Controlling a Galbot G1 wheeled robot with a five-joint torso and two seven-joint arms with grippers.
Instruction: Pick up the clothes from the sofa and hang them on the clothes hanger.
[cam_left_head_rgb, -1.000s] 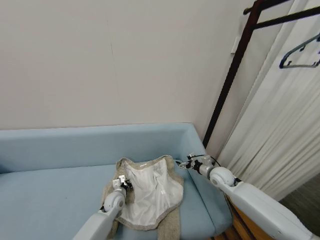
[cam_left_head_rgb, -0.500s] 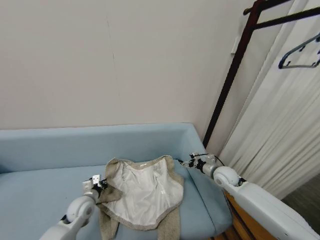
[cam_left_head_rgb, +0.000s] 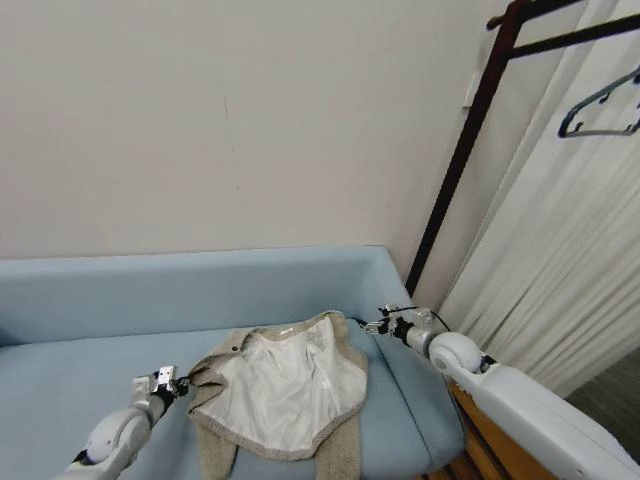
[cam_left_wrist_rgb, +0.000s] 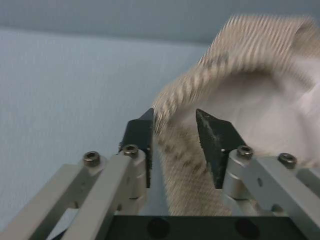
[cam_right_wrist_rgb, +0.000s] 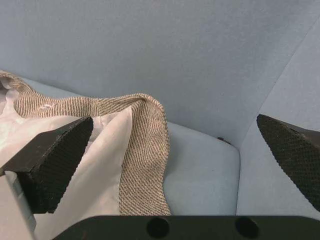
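A beige knit garment (cam_left_head_rgb: 280, 385) with a white lining lies inside-up on the seat of the light-blue sofa (cam_left_head_rgb: 90, 300). My left gripper (cam_left_head_rgb: 166, 382) is at the garment's left edge and is opening around the knit hem (cam_left_wrist_rgb: 172, 135), which passes between its two black fingertips (cam_left_wrist_rgb: 140, 134). My right gripper (cam_left_head_rgb: 374, 326) hovers at the garment's right shoulder near the sofa's corner. It stands open, with the garment's woven edge (cam_right_wrist_rgb: 145, 150) between its wide-spread fingers (cam_right_wrist_rgb: 50, 160) and a little below them. A dark hanger (cam_left_head_rgb: 600, 105) hangs at the upper right.
A dark brown clothes rack pole (cam_left_head_rgb: 462, 150) rises beside the sofa's right end, with its crossbar at the top right. A white curtain (cam_left_head_rgb: 560, 260) hangs behind it. The sofa's right arm (cam_left_head_rgb: 400, 380) is close to my right arm. The seat to the left is bare.
My left gripper has moved left across the seat, pulling the garment's left edge with it and spreading the garment wider. My right gripper has stayed almost in place.
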